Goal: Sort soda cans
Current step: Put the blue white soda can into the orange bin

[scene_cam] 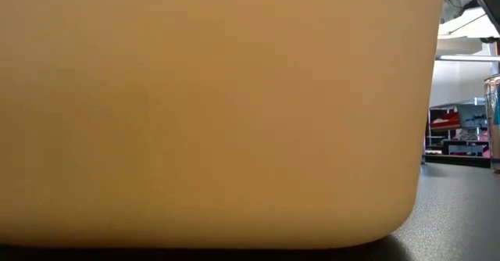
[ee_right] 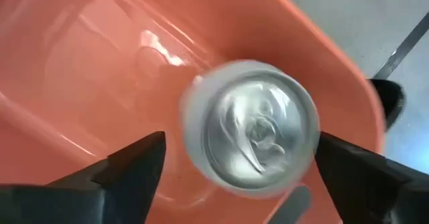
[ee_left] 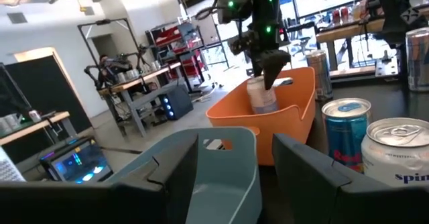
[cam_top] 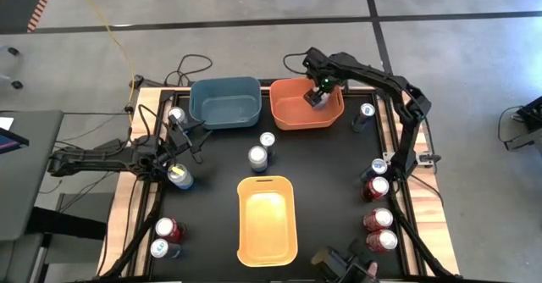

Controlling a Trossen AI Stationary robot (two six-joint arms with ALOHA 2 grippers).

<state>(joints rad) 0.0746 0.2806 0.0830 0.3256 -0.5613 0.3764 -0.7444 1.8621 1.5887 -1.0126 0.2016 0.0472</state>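
R gripper (cam_top: 318,92) over orange bin (cam_top: 288,118) — fingers wide apart, silver can (ee_right: 249,129) between them, not touching. L gripper (cam_top: 175,144) near blue bin (cam_top: 224,101) — half apart, nothing held. Other cans on table.

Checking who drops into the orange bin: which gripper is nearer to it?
Right. The right gripper hangs directly over the orange bin, open around a silver can. The left gripper is far off by the table's left edge, beyond the blue bin.
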